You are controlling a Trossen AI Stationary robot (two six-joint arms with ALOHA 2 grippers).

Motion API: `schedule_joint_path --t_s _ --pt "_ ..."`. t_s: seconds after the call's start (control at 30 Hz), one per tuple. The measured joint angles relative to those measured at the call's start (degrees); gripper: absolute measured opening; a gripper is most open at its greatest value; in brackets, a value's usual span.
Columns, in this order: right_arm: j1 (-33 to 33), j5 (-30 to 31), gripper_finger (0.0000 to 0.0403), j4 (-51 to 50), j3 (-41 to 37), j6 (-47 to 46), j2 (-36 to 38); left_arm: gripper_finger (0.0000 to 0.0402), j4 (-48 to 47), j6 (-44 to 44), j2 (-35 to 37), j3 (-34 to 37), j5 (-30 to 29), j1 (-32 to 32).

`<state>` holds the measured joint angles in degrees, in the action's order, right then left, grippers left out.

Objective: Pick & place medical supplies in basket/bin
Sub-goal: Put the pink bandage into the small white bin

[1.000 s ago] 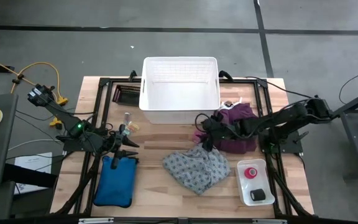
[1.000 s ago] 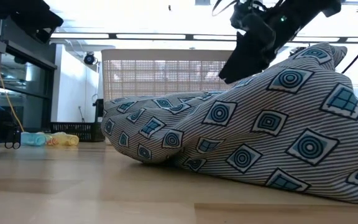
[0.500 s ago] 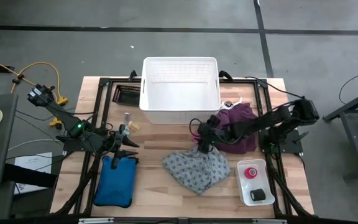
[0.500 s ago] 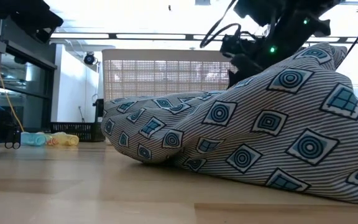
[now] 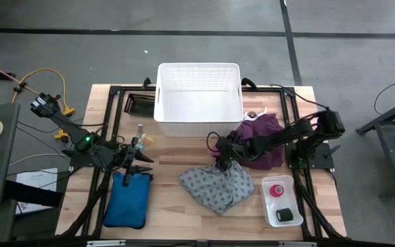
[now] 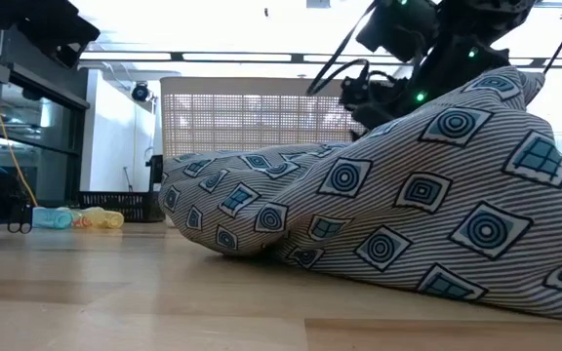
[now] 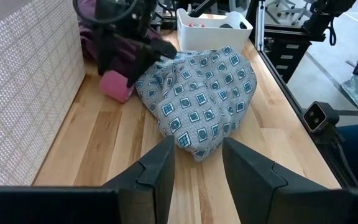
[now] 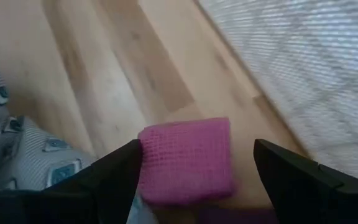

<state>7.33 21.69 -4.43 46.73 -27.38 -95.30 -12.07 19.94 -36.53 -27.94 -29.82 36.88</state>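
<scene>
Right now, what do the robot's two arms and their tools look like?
Both arms are dark, slim and jointed, with small green lights and black cables looping off them. The left tool has two flat, dark, angular fingers. The right tool has the same dark pair.

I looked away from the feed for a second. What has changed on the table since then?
The right end effector moved down beside the purple cloth and now hangs, open, over a pink folded piece at the edge of the grey patterned cloth; nothing is gripped. The left end effector, white basket, blue pouch and small tray stayed put.
</scene>
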Motion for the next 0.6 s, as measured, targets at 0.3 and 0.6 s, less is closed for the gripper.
schedule_joint_path --t_s 0.3,0.6 --pt "0.04 -2.74 0.0298 0.06 -0.03 -1.17 -0.58 0.0128 1.02 0.00 0.00 0.00 0.00 -0.02" --pt "0.75 -3.55 0.0298 0.39 -0.03 -1.31 -0.69 0.0128 1.02 0.00 0.00 0.00 0.00 0.00"
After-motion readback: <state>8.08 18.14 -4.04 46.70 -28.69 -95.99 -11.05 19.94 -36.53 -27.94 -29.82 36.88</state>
